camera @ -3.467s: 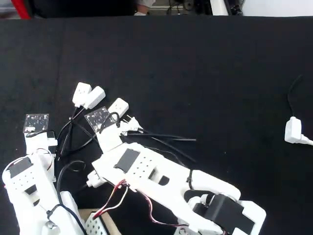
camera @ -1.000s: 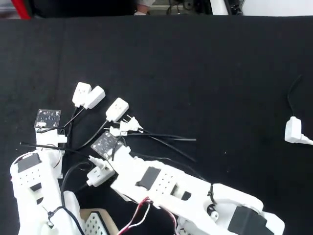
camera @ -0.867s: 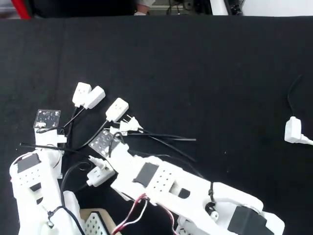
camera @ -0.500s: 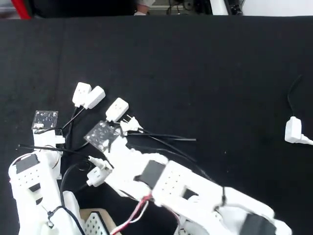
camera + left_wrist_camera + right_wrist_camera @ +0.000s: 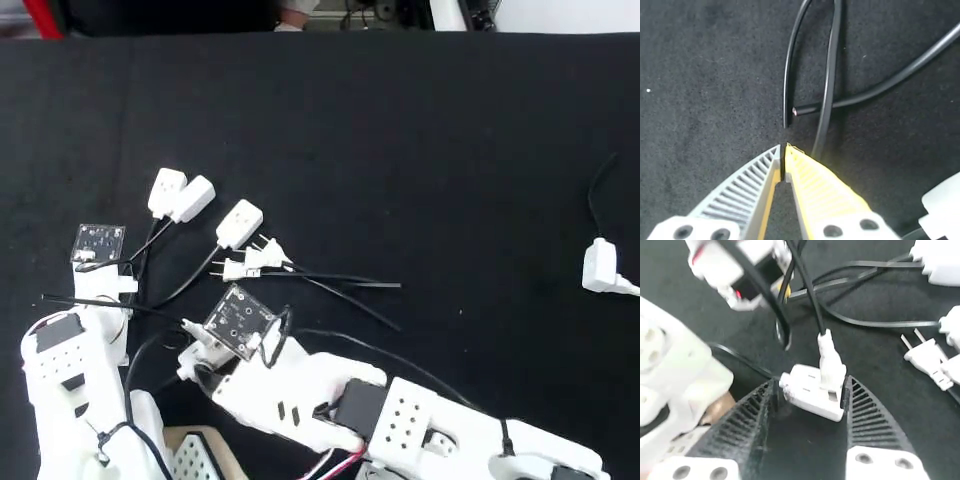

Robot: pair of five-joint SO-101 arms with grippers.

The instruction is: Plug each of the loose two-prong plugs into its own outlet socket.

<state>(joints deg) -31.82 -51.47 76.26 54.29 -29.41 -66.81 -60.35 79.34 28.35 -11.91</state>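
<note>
Near the front-left corner of the black surface (image 5: 420,150), found the right end effector (image 5: 810,385) partly open, with one dark finger on either side of a white outlet socket (image 5: 812,397). Saw that socket lying flat, a white plug on a black cord (image 5: 805,287) at its top. Could not tell whether the fingers touched it.

Beside it, closer to the left edge, found the left end effector (image 5: 784,149) pressed together at the tips and pinching nothing. Noted black cables (image 5: 831,60) crossing on the surface just ahead of those tips.

A little farther from the front edge, saw two loose two-prong plugs (image 5: 265,252) side by side, prongs bare and in no socket, with thin black leads trailing toward the middle of the surface.

Just beyond the plugs, noted a single outlet socket (image 5: 240,222). Farther still toward the left edge, saw a pair of outlet sockets (image 5: 168,190) touching each other.

At the right edge, well apart from all that, found a white block (image 5: 598,265) on a dark lead.
</note>
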